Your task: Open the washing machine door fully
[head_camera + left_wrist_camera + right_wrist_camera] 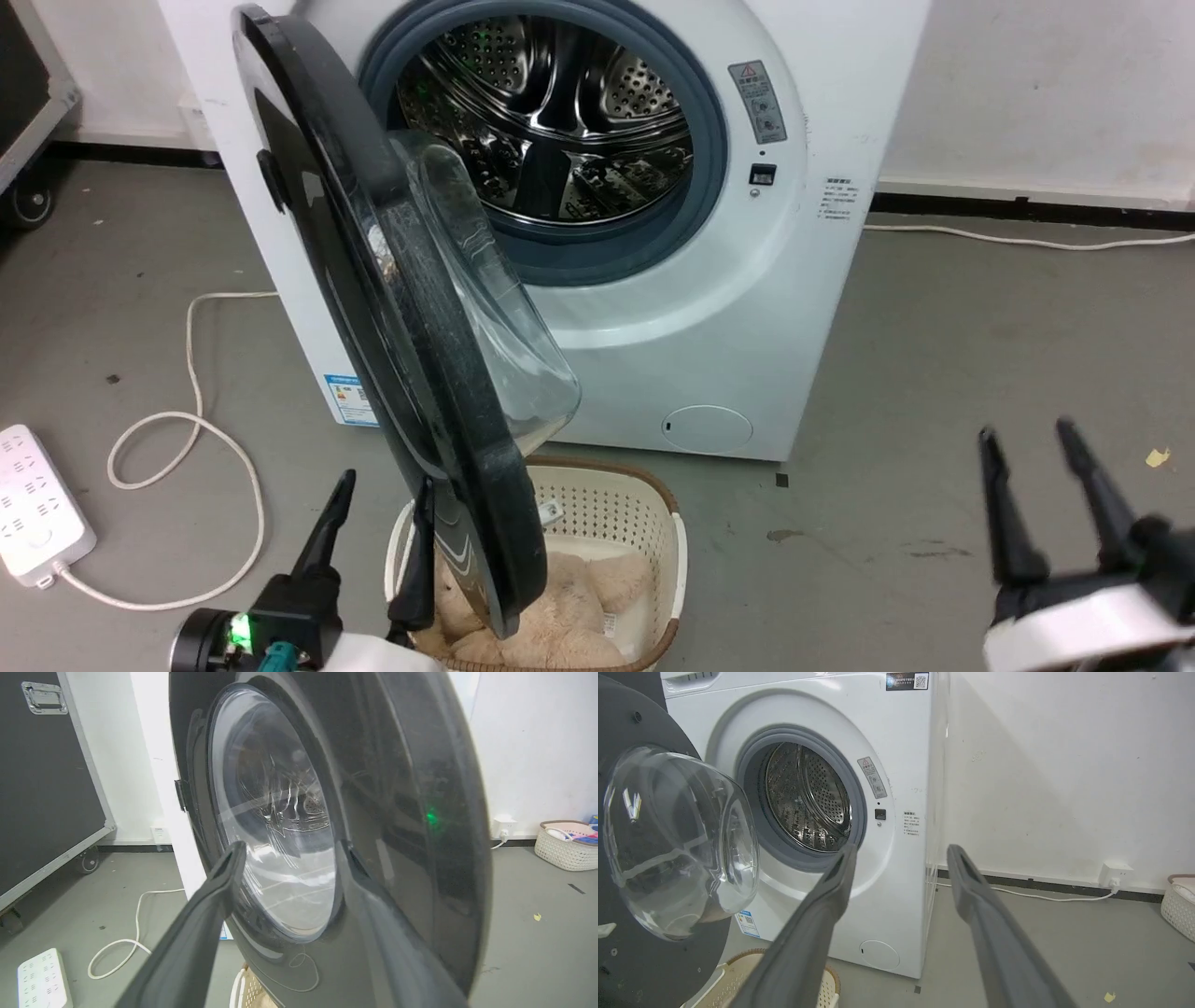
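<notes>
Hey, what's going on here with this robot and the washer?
The robot is opening the washing machine door. The door stands swung out roughly halfway from the washing machine, leaving the steel drum exposed, so it is not yet fully open. The left gripper is open at the door's lower outer face. The right gripper hangs open off to the side, holding nothing. A laundry basket sits under the door.

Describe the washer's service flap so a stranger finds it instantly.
Find the white washing machine. Look low on its front, under the drum. The service flap is small, round and white, unlike the big black door.
</notes>
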### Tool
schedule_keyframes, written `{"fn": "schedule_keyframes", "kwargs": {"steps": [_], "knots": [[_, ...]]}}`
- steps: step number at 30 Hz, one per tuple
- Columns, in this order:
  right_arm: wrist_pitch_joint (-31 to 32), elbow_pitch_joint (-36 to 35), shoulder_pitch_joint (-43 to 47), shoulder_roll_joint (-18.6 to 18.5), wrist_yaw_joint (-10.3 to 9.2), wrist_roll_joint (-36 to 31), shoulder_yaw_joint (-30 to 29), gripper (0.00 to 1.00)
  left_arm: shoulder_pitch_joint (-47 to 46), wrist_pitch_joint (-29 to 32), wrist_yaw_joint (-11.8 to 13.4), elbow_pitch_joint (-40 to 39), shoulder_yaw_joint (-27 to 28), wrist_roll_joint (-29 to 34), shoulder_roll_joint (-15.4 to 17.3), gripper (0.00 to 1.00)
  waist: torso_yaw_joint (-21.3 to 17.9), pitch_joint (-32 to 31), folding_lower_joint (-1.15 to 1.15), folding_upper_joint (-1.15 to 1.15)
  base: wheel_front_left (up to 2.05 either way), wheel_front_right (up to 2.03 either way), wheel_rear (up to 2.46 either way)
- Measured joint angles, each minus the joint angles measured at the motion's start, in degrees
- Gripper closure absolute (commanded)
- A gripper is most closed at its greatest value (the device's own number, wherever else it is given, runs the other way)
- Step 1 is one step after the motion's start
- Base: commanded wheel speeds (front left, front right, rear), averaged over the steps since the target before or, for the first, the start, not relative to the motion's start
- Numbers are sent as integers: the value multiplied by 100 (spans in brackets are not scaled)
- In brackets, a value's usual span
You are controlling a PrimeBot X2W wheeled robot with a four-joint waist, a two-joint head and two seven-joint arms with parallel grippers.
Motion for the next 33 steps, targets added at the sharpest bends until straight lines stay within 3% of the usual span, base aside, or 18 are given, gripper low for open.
{"fn": "schedule_keyframes", "kwargs": {"steps": [4,16,17,18,19,25,33], "knots": [[-3,-103,371,321,0,-204,53,0,115,-1,8,0,-54,42,-7,0,-46,-19,0,0,0,0,0],[21,-149,542,558,0,-625,100,0,237,-43,75,53,-47,29,-58,0,28,26,0,0,0,0,0],[21,-148,542,570,0,-625,94,0,237,-42,73,53,-43,15,-58,57,31,28,1,0,0,0,0],[21,-143,543,579,0,-625,87,0,236,-43,56,52,-46,4,-57,57,34,28,1,0,0,0,0],[21,-134,543,583,0,-625,85,0,236,-43,30,52,-48,0,-54,100,35,28,1,0,0,0,0],[20,-82,543,606,0,-625,82,0,227,-43,23,-166,86,-22,-49,100,23,24,1,0,0,0,0],[21,-23,541,622,0,-577,53,0,-233,-45,53,-1659,865,-348,-192,100,46,-14,1,0,0,0,0]]}}
